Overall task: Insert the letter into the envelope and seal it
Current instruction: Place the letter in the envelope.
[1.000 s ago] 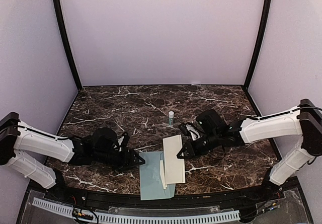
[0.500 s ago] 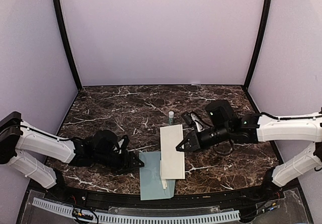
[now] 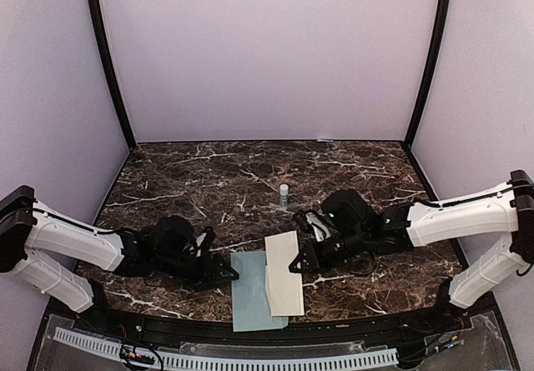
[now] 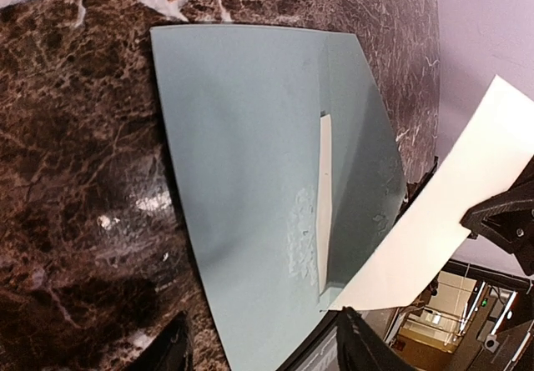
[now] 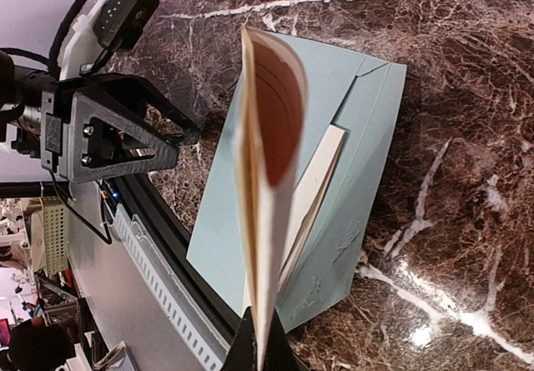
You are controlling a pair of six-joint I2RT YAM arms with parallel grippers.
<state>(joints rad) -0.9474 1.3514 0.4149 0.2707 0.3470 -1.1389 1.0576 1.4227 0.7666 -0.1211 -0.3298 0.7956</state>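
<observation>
The pale grey-teal envelope lies flat near the table's front edge, its flap open and a thin white strip showing inside. The cream letter, folded, is held edge-on over the envelope's right half, with my right gripper shut on its edge. In the right wrist view the letter rises from the fingertips above the envelope. My left gripper stands open at the envelope's left edge, low over the table, with the envelope lying between its fingers and nothing gripped.
A small white-and-green glue stick stands upright behind the letter at mid-table. The black front rail runs just beyond the envelope's near edge. Dark marble tabletop stretches to the back wall.
My right gripper has swung the letter from farther back down toward the front edge, over the envelope. The left arm has barely moved.
</observation>
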